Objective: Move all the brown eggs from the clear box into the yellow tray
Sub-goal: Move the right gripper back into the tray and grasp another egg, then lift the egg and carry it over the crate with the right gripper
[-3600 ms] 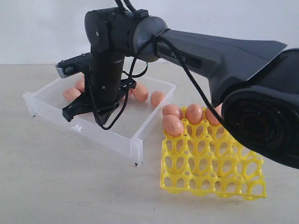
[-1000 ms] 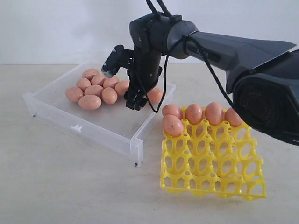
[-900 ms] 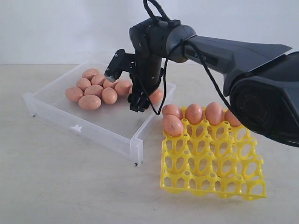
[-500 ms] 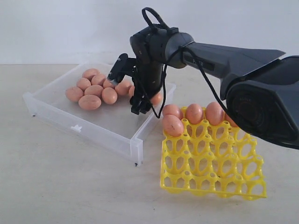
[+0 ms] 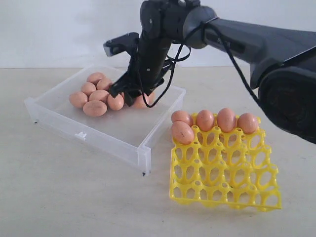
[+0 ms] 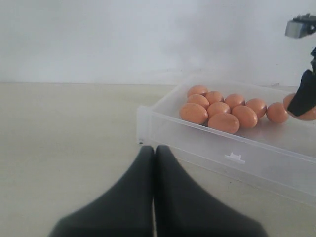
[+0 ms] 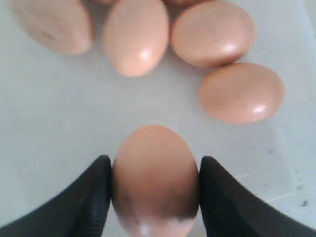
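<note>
The clear box [image 5: 148, 148] holds a cluster of brown eggs [image 5: 96, 96] at its far left. My right gripper [image 5: 132, 95] reaches down into the box just right of that cluster. In the right wrist view its gripper [image 7: 155, 163] is shut on one brown egg [image 7: 154, 187], with a black finger [image 7: 94, 197] pressed on each side. Other eggs [image 7: 136, 34] lie just beyond it on the box floor. The yellow tray [image 5: 224, 192] sits right of the box with several eggs [image 5: 205, 120] along its far edge. My left gripper [image 6: 154, 149] is shut and empty, short of the box's front wall [image 6: 222, 148].
The pale tabletop [image 5: 64, 192] stretches in front of the box and tray. The right arm's dark link [image 5: 256, 42] crosses above the tray. A white wall stands behind the table.
The right gripper swung left from the box's right wall toward the egg cluster, its wrist turned, and its jaws closed on an egg. The egg beside the right wall no longer shows there.
</note>
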### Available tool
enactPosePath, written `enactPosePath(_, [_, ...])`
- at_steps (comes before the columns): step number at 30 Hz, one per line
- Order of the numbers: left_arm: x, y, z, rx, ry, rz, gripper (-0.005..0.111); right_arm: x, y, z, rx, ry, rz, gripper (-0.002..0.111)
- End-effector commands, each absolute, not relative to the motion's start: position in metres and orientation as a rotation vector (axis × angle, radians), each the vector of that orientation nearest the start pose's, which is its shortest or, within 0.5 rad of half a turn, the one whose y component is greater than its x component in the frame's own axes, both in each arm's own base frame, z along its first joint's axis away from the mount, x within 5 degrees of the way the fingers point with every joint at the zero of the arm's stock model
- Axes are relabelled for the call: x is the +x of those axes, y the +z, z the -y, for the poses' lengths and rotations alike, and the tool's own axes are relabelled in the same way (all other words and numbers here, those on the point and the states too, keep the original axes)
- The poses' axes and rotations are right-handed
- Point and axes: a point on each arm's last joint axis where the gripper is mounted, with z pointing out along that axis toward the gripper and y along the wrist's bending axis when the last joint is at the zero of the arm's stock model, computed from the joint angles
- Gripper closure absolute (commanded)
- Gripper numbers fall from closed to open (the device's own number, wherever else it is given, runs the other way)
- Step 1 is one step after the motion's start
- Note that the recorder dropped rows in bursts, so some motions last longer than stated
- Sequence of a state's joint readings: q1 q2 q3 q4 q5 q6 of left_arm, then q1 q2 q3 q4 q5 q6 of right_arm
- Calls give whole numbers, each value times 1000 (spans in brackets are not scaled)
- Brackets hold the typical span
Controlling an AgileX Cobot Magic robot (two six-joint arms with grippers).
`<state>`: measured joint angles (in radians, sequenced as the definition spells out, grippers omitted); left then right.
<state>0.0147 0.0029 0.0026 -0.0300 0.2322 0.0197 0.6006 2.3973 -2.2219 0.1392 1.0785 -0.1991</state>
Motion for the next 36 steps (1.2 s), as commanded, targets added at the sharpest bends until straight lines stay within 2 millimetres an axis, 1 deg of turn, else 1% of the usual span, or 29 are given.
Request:
enactPosePath(1, [56, 192, 0, -15, -10, -1716, 111, 404, 245, -312, -904, 568, -2588, 109])
enactPosePath(3, [56, 192, 0, -15, -10, -1716, 111, 396, 251, -321, -883, 596, -2587, 109])
enactPosePath(5, [56, 192, 0, -15, -10, -1716, 111, 387, 253, -331, -869, 588, -2564, 109])
enactPosePath(6, [56, 192, 0, -15, -10, -1716, 111, 385, 255, -335, -837, 577, -2537, 109])
enactPosePath(8, [56, 192, 0, -15, -10, -1716, 111, 373, 263, -345, -778, 544, -2442, 109])
enactPosePath(10, [56, 192, 0, -15, -10, -1716, 111, 354, 271, -349, -750, 519, -2332, 109])
enactPosePath(12, [56, 192, 0, -15, -10, -1716, 111, 331, 277, -350, -747, 509, -2198, 109])
enactPosePath(14, [56, 192, 0, -15, -10, -1716, 111, 305, 280, -340, -768, 520, -2049, 109])
enactPosePath(15, [56, 192, 0, -15, -10, -1716, 111, 297, 282, -333, -756, 546, -1992, 109])
enactPosePath(16, [56, 192, 0, -15, -10, -1716, 111, 286, 281, -322, -744, 572, -1962, 109])
enactPosePath(18, [56, 192, 0, -15, -10, -1716, 111, 268, 275, -295, -705, 605, -1952, 109])
enactPosePath(20, [56, 192, 0, -15, -10, -1716, 111, 257, 268, -265, -642, 620, -1947, 109])
enactPosePath(21, [56, 192, 0, -15, -10, -1716, 111, 255, 265, -252, -604, 623, -1948, 109])
enactPosePath(23, [56, 192, 0, -15, -10, -1716, 111, 256, 260, -218, -453, 629, -1957, 109])
enactPosePath(24, [56, 192, 0, -15, -10, -1716, 111, 259, 260, -202, -360, 632, -1946, 109])
enactPosePath(27, [56, 192, 0, -15, -10, -1716, 111, 270, 255, -150, 33, 646, -1880, 109])
enactPosePath(29, [56, 192, 0, -15, -10, -1716, 111, 279, 251, -116, 310, 618, -1787, 109])
enactPosePath(31, [56, 192, 0, -15, -10, -1716, 111, 286, 247, -91, 456, 566, -1723, 109])
enactPosePath(32, [56, 192, 0, -15, -10, -1716, 111, 290, 245, -81, 475, 531, -1718, 109])
enactPosePath(34, [56, 192, 0, -15, -10, -1716, 111, 296, 242, -67, 382, 460, -1743, 109])
enactPosePath(36, [56, 192, 0, -15, -10, -1716, 111, 298, 237, -67, 101, 412, -1809, 109])
